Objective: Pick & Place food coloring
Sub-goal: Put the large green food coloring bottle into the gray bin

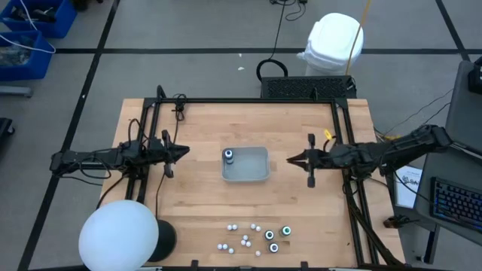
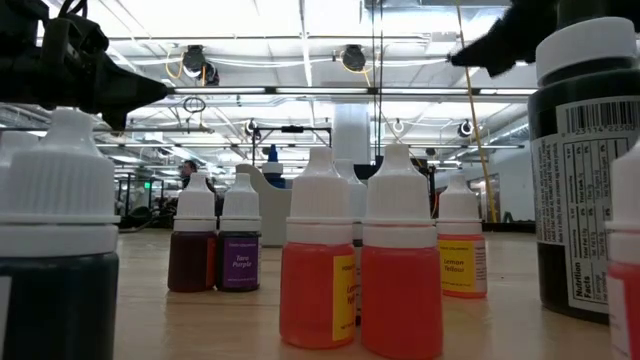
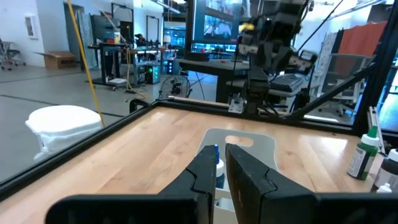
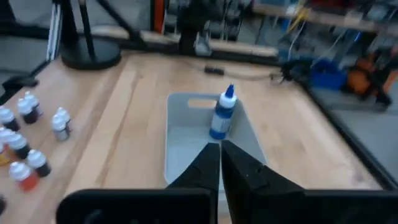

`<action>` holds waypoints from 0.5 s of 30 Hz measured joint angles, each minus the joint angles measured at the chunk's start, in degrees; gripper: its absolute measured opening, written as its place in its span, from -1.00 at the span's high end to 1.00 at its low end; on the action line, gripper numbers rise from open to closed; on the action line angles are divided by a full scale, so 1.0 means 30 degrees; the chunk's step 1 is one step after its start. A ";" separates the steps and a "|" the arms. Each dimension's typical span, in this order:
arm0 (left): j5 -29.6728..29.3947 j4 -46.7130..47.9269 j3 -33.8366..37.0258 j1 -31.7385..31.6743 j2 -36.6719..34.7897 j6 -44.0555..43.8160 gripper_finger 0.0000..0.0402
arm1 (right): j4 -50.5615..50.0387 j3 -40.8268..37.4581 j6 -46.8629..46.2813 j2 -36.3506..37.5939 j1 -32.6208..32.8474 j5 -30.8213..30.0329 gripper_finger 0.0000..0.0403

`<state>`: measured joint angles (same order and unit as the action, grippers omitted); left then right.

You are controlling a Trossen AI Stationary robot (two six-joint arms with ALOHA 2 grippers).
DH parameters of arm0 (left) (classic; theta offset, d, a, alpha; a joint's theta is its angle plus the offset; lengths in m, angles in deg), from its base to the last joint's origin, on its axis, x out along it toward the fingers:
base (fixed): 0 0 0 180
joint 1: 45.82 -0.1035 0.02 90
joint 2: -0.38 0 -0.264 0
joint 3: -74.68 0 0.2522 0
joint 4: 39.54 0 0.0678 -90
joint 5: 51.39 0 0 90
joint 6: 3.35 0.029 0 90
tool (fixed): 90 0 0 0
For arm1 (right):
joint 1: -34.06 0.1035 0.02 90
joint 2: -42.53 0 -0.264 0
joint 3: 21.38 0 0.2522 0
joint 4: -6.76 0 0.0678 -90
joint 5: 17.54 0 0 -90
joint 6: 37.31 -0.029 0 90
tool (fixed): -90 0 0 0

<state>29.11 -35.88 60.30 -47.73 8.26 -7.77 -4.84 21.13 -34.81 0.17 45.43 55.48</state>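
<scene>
Both hands, left hand (image 1: 183, 151) and right hand (image 1: 291, 159), are hanging shut or nearly shut and empty, flanking the tray (image 1: 256, 174) holding one bottle (image 1: 228, 156).

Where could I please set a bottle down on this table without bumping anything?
Bare wood lies between the tray and the bottle cluster, and along the far edge beyond the tray. The near edge is crowded with bottles; one bottle stands in the tray's left end.
</scene>
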 joint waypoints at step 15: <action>-0.0899 -0.0249 0.0000 0.0004 -0.0006 0.0938 0.79 | 0.9767 -0.7436 0.0033 0.1394 -0.2205 0.0274 1.00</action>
<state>26.42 -36.63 60.30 -47.72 8.24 -4.96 24.46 -1.18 -34.71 4.35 38.82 56.30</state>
